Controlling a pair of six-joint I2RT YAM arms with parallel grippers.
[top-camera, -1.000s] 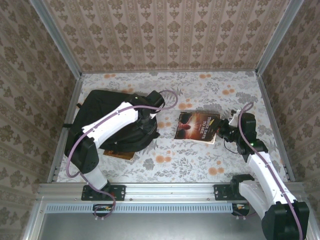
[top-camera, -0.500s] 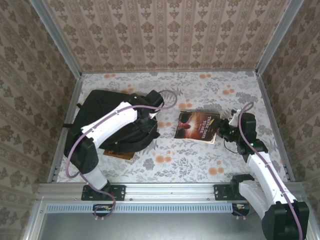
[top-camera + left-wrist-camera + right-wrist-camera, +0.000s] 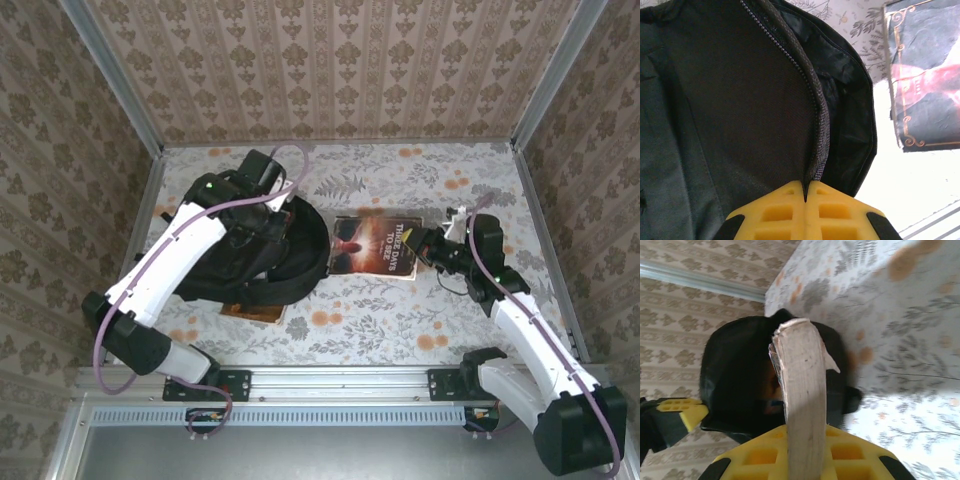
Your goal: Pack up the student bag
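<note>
The student bag, a large black backpack, lies at the left of the table with its mouth open toward the right. My left gripper is shut on the zip edge of the bag's opening and holds it raised; the yellow jaws meet on the fabric. A dark-covered book hangs just right of the bag's mouth. My right gripper is shut on its right end. In the right wrist view the book's page edge stands between the jaws, with the dark bag mouth behind it.
A brown book pokes out from under the bag's near edge. Metal frame posts and patterned walls close in the table on the left, right and back. Bare floral tabletop lies near the front right.
My left arm has swung up and back, lifting the bag's zip edge so the mouth gapes wider. My right gripper has carried the book left, closer to the opening.
</note>
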